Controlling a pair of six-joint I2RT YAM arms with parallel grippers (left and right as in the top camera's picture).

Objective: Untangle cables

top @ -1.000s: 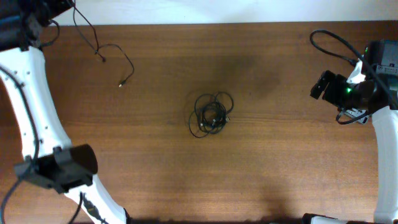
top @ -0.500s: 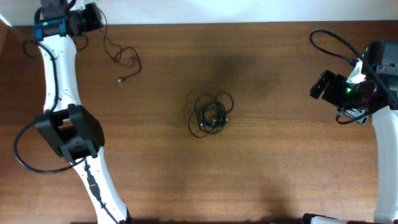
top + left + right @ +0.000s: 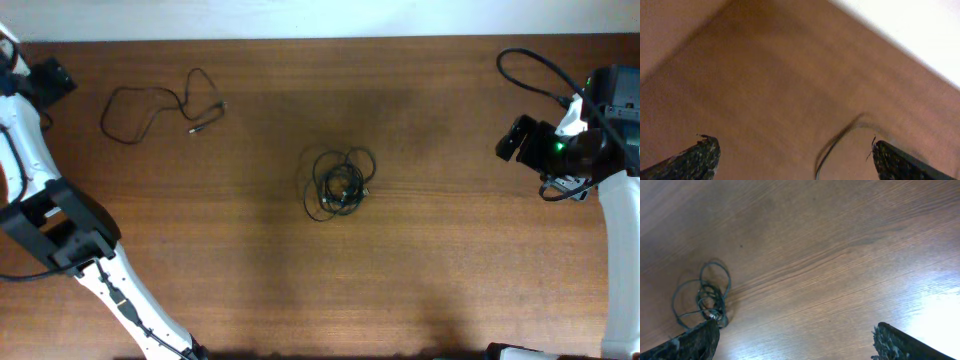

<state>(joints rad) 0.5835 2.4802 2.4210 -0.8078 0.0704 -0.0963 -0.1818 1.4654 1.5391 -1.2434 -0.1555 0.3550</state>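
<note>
A small knotted bundle of thin black cables (image 3: 340, 185) lies at the middle of the wooden table (image 3: 450, 280). One separate cable (image 3: 140, 90) lies loose at the back left in an open loop, its plug end (image 3: 200, 126) pointing toward the centre. My left gripper (image 3: 52, 78) is at the far back left corner, beside that loop, open and empty. In the left wrist view a blurred stretch of the loose cable (image 3: 837, 140) runs between the wide-apart fingers (image 3: 700, 157) of the left gripper (image 3: 795, 157). My right gripper (image 3: 512, 140) hovers open at the right, well away from the bundle (image 3: 705, 297).
The table's back edge (image 3: 320, 38) meets a white surface behind it. Thick black cabling (image 3: 535, 75) loops off the right arm at the back right. The left arm's elbow (image 3: 55, 230) overhangs the table's left side.
The left arm swung from the back edge out to the far left corner and its gripper opened. The separated cable left its grip and now lies spread in a loop. The right arm stayed still.
</note>
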